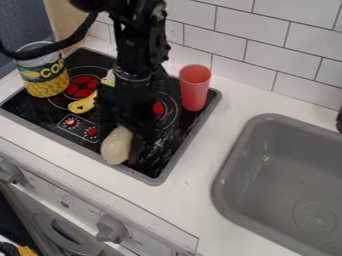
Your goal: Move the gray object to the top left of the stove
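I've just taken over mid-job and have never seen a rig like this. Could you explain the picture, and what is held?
There is one picture, from a fixed camera looking down at a slant. The black machine is a robot arm, entering from the top edge, with its gripper low over the toy stove. Right at the gripper is a pale rounded object, near the stove's front edge; I cannot tell whether it is held. Also on the stove are a can at the left, a yellow thing and a red cup at the back right. The gray sink is to the right.
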